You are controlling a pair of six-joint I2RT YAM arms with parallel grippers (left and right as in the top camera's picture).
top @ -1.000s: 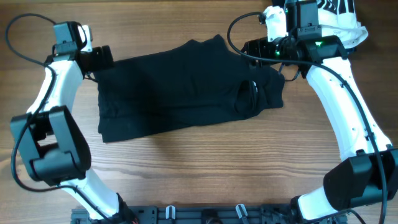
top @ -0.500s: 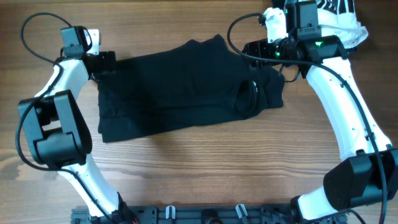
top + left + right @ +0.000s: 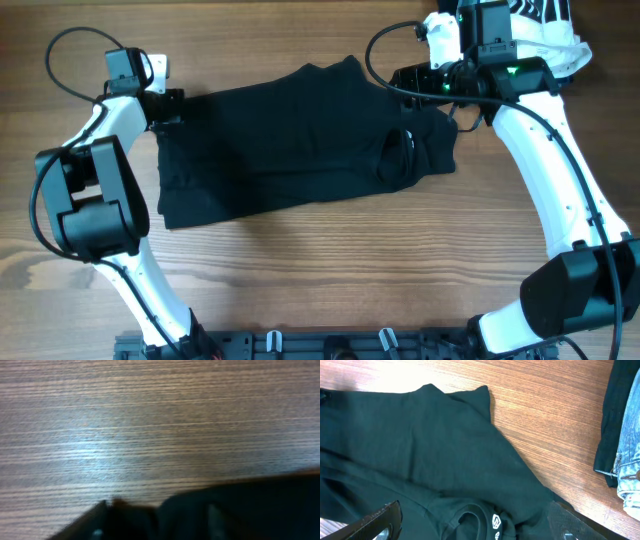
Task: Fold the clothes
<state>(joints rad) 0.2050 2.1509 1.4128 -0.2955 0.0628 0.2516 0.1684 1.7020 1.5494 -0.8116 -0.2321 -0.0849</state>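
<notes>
Across the middle of the wooden table [image 3: 320, 260] I see the black garment [image 3: 290, 140] lying spread out, mostly flat, with its collar end rumpled toward the right arm. At its far-left corner the left gripper [image 3: 168, 100] sits against the cloth edge, but the fingers are still apart and closing, not yet pinching fabric. Over the far-right edge the right gripper [image 3: 408, 80] hovers with its fingers spread wide above the collar, and a blue denim piece [image 3: 630, 475] lies off to one side.
</notes>
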